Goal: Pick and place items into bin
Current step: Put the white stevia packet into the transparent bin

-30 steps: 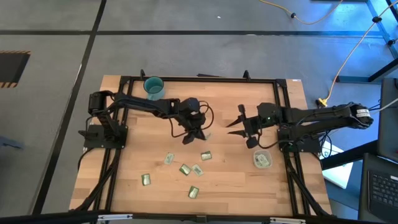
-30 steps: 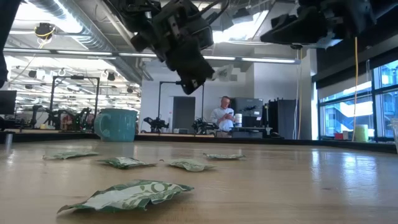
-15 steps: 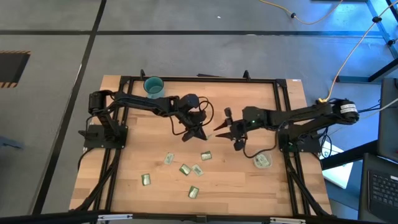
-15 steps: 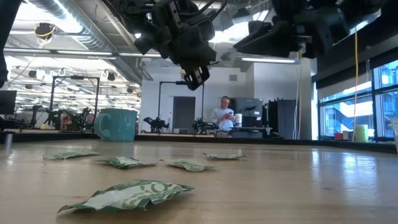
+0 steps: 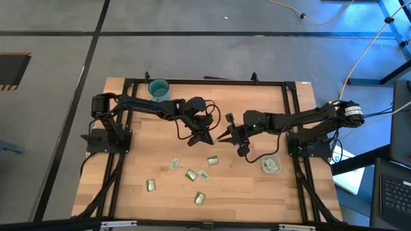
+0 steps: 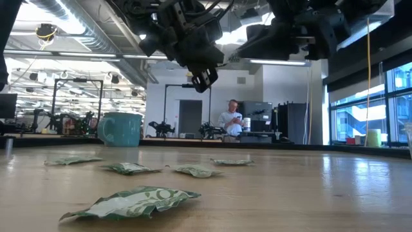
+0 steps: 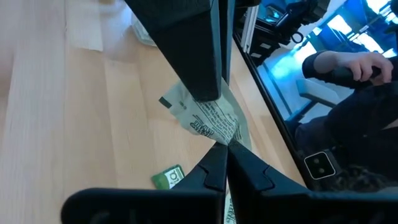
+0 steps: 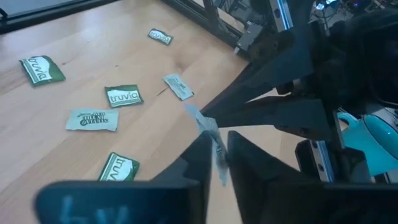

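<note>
Tabletop [image 5: 135,167] of pale wood is carrying everything, framed by a black metal rail. Both dark arms are reaching in over its middle from opposite sides, meeting above the wood.

The left jaws [image 5: 200,136] are hanging above the tabletop centre, pinched together on a pale green packet [image 7: 211,118]; in the left wrist view the two fingers are closing to a point on the packet's lower corner. The right jaws [image 5: 232,136] are sitting just beside them, tips facing the left ones. In the right wrist view the right fingers [image 8: 198,149] are standing narrowly apart on either side of the same packet [image 8: 210,134], which is hanging between them; whether they are touching it is unclear.

A teal mug [image 5: 158,88] is standing at the far edge of the tabletop, close beside the left arm. The clear bin [image 5: 270,165] is sitting near the right arm's base, with at least one packet lying inside it.

Six loose packets [image 5: 191,174] are lying scattered on the wood on the near side of the jaws, some dark green with white lettering, some pale. In the low view the closest one [image 6: 132,202] is lying crumpled in front.

A person [image 6: 230,121] is standing far off in the room behind.
</note>
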`<state>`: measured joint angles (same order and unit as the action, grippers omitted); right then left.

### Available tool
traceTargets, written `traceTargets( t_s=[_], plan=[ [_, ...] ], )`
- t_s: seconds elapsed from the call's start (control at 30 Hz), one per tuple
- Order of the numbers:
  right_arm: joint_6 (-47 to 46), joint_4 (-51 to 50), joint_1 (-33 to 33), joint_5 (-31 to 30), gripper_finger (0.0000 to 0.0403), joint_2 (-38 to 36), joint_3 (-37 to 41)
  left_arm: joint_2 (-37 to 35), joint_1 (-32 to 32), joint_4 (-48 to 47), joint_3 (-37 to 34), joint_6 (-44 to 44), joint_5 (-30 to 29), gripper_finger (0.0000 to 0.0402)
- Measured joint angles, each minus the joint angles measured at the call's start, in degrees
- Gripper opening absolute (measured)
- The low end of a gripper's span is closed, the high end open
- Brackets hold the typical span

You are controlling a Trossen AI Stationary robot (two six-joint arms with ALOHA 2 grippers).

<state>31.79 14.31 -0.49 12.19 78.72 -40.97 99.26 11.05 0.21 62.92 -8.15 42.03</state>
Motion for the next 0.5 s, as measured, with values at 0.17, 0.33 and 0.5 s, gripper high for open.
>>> traceTargets(
  t_s=[0.17,0.33,0.5],
  plan=[
    [0.05,-0.02,0.00,0.02,0.0008,0.00,0.00,0.00,0.00,-0.02,0.00,2.91,0.03,0.0009],
    [-3.47,-0.35,-0.02,-0.04,0.0010,-0.41,-0.02,0.00,0.37,-0.09,0.01,5.02,-0.07,0.0053],
    [-12.16,-8.13,0.90,-0.03,0.0006,-6.16,-0.11,-0.02,2.57,-2.40,0.04,9.96,-0.87,0.0094]
  ],
)
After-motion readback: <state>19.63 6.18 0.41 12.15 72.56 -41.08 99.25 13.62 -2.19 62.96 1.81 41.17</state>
